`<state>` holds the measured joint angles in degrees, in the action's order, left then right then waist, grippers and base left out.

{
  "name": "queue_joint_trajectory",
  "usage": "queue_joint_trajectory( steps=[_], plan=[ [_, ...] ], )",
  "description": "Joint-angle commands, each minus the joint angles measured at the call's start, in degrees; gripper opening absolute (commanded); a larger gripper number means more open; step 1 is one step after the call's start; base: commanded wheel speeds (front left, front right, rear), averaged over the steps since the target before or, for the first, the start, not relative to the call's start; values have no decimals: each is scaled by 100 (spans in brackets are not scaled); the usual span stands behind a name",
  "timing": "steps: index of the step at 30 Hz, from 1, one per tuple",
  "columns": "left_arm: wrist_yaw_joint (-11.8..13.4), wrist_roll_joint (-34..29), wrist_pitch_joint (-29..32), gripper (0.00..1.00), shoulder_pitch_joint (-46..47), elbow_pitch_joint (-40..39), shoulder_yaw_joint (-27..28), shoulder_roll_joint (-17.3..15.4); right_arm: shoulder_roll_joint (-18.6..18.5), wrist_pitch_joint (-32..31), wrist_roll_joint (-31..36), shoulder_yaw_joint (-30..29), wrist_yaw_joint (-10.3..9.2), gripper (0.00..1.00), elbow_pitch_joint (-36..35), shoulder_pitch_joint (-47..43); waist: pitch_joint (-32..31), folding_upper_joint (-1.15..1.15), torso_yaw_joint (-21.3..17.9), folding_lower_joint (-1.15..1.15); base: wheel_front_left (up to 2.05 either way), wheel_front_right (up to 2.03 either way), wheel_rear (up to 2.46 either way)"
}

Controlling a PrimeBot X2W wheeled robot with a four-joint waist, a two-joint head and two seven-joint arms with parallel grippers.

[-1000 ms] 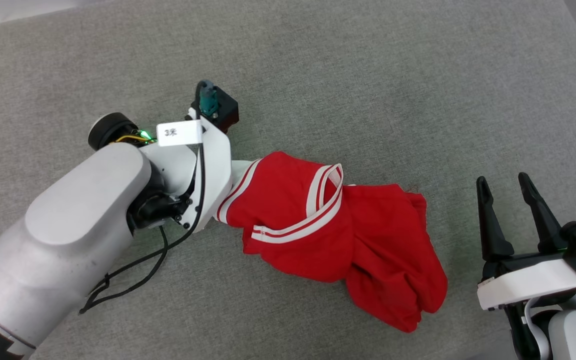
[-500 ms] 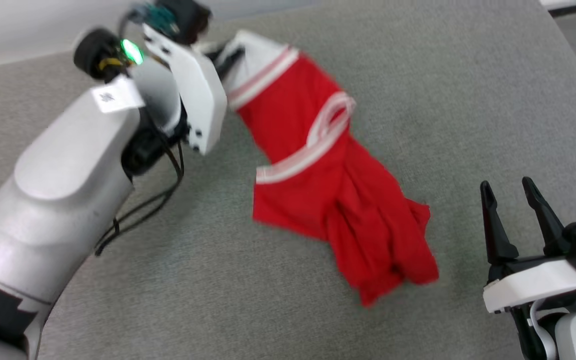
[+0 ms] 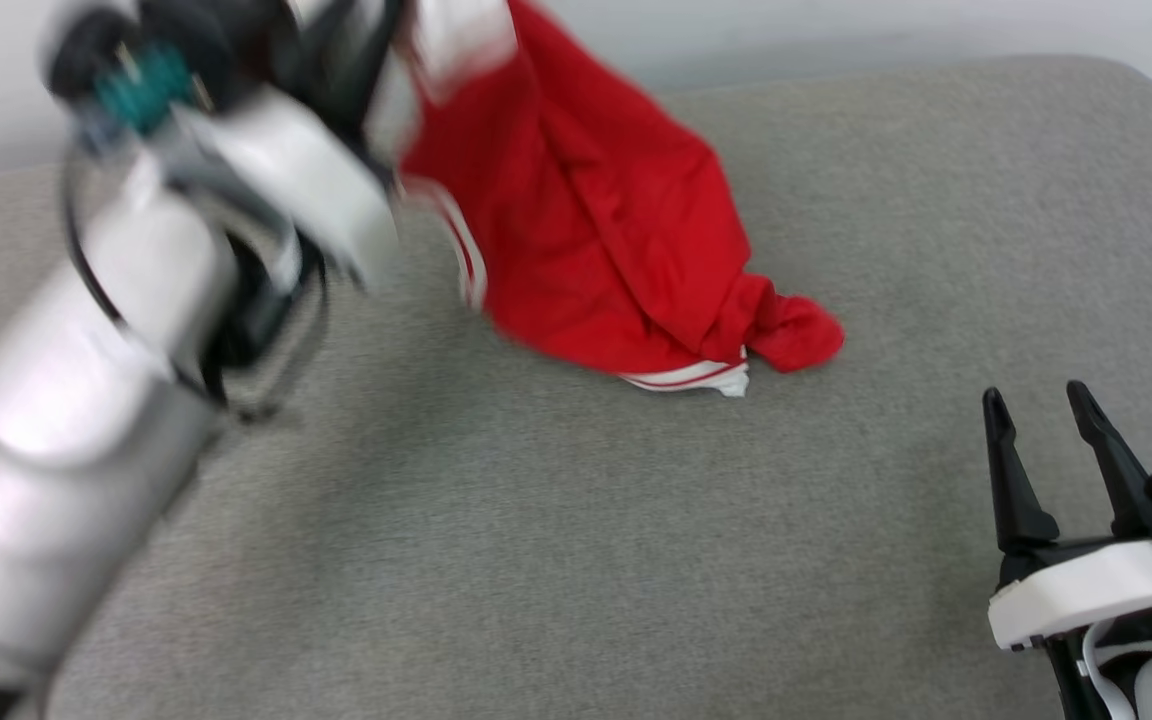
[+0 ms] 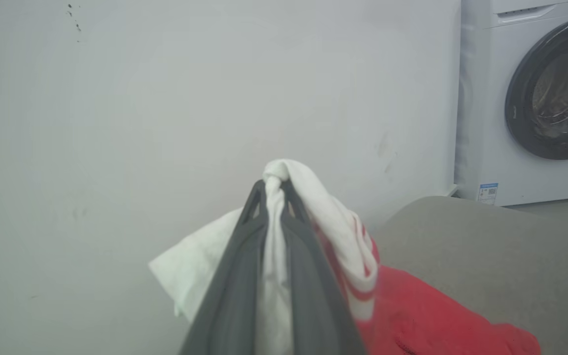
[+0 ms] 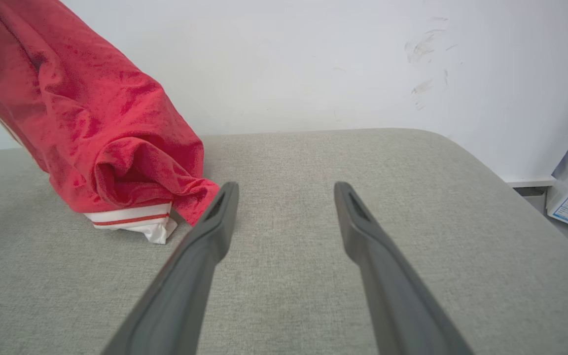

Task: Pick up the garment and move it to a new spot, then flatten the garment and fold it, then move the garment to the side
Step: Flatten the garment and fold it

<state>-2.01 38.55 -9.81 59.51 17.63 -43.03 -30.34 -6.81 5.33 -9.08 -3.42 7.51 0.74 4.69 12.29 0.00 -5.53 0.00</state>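
Note:
The garment [image 3: 586, 230] is a red shirt with white, red-striped sleeves, hanging from the upper left of the head view with its lower end resting on the grey table. My left gripper [image 4: 274, 187] is shut on a white sleeve of the garment [image 4: 343, 236], raised above the table. In the head view the left arm [image 3: 136, 290] is blurred at the left. My right gripper [image 3: 1041, 405] stands open at the lower right, nothing between its fingers. In the right wrist view the right gripper [image 5: 284, 187] is just right of the garment [image 5: 101, 133], whose trailing sleeve lies on the surface.
The grey padded table [image 3: 576, 520] runs to a white wall [image 5: 313, 59] at the back. A white washing machine [image 4: 530, 98] stands beyond the table's rounded corner.
My left arm has lifted the garment up and back, so it now hangs with only its lower end on the table. The head camera has tilted up. The right gripper stays open.

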Motion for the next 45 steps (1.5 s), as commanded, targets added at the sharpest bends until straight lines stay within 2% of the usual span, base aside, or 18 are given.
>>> queue_joint_trajectory(
  steps=[1, 5, 6, 8, 15, 22, 23, 24, 25, 27, 31, 37, 40, 45],
  plan=[
    [-19, 38, 46, 0, -482, -223, -188, -61, -15, -22, -19, -46, -3, 100, -21, -105, -122, 0, 177, 0, 0, 0, 0],
    [75, 95, 214, 0, -1239, -588, -472, -274, -11, -49, -22, -51, -3, 100, -36, -162, -188, 0, 295, 0, 0, 0, 0],
    [221, 180, 326, 0, -1948, -774, -707, -414, -9, -82, -28, -35, -3, 100, -48, -189, -239, 0, 363, 0, 0, 0, 0],
    [310, 215, 344, 0, -2322, -765, -816, -494, -16, -100, -41, -32, -3, 100, -53, -199, -270, 0, 393, 0, 0, 0, 0],
    [650, 201, -7, 0, -3113, 46, -912, -682, -61, -152, -71, 27, -3, 100, -32, -227, -350, 0, 463, 0, 0, 0, 0],
    [707, 358, -265, 0, -3515, 798, -845, -691, -70, -157, -103, 36, -3, 100, 11, -270, -418, 0, 563, 0, 0, 0, 0],
    [692, 337, -287, 4, -3548, 869, -882, -667, -62, -163, -94, 53, -3, 100, 22, -281, -430, 0, 576, 0, 0, 0, 0],
    [711, 292, -318, 84, -3552, 930, -901, -627, -61, -169, -95, 71, -3, 100, 37, -295, -440, 0, 589, 0, 0, 0, 0],
    [704, 306, -351, 100, -3551, 960, -896, -564, -66, -167, -98, 75, -3, 100, 54, -303, -453, 0, 606, 0, 0, 0, 0],
    [668, 338, -424, 100, -3531, 984, -835, -465, -74, -163, -100, 71, -3, 100, 74, -333, -496, 0, 643, 0, 0, 0, 0],
    [809, 179, -536, 100, -3426, 748, -471, -323, -85, -194, -113, 58, -3, 100, 100, -366, -607, 0, 705, 0, 0, 0, 0],
    [1063, -561, -537, 100, -4041, -872, 957, 32, -117, -212, -145, 31, -3, 100, 42, -472, -792, 0, 802, 0, 0, 0, 0],
    [1106, -887, -538, 100, -4512, -1493, 1575, 321, -121, -231, -163, 48, -3, 100, 5, -528, -834, 0, 831, 0, 0, 0, 0],
    [1014, -1366, -539, 100, -5226, -2174, 2221, 774, -157, -284, -190, 62, -3, 100, -67, -603, -836, 0, 893, 0, 0, 0, 0]
  ],
)
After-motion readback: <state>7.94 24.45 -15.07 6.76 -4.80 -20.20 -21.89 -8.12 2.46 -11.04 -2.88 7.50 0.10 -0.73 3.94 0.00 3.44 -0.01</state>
